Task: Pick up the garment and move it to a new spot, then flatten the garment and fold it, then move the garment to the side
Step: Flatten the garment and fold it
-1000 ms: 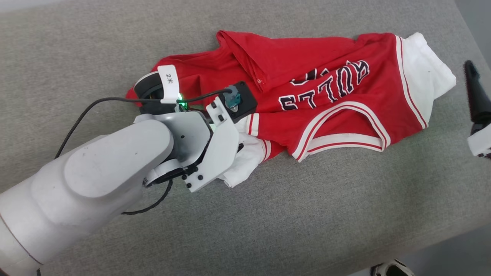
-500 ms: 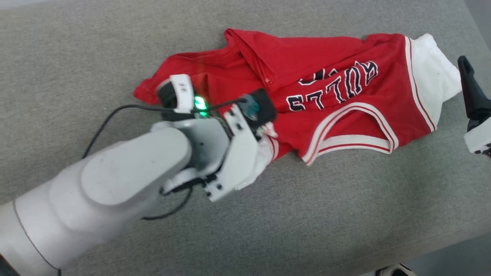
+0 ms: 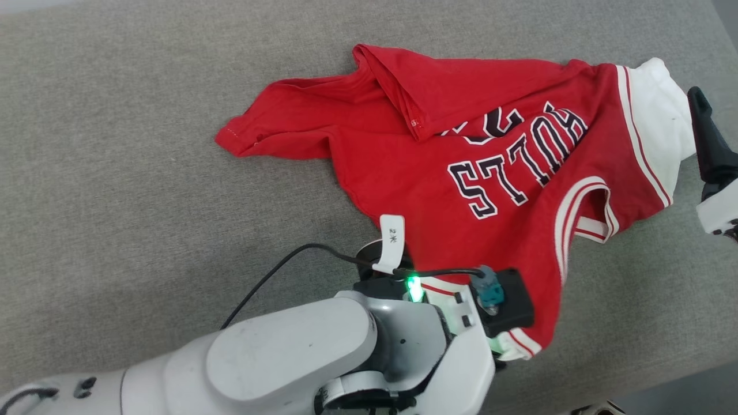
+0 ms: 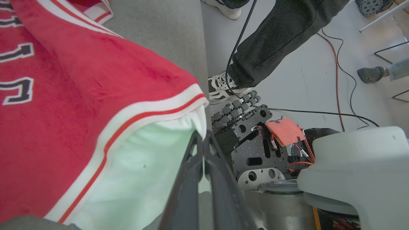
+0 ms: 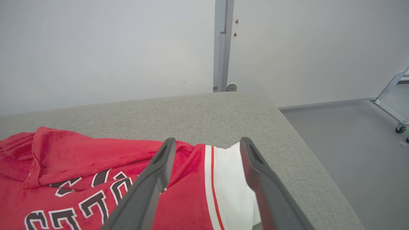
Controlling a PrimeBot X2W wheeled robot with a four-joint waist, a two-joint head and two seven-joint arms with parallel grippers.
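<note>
I've got the left gripper (image 4: 203, 137) clamped on a white sleeve of the garment (image 3: 415, 98) at the grey bench's (image 3: 127, 173) near edge. The rest lies across mid-bench. At the bench's right end, the right gripper (image 5: 207, 143) is spread, empty.

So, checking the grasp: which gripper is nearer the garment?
Left. The left gripper is shut on a white sleeve of the garment; the right gripper stands open beside the other sleeve, not gripping.
</note>
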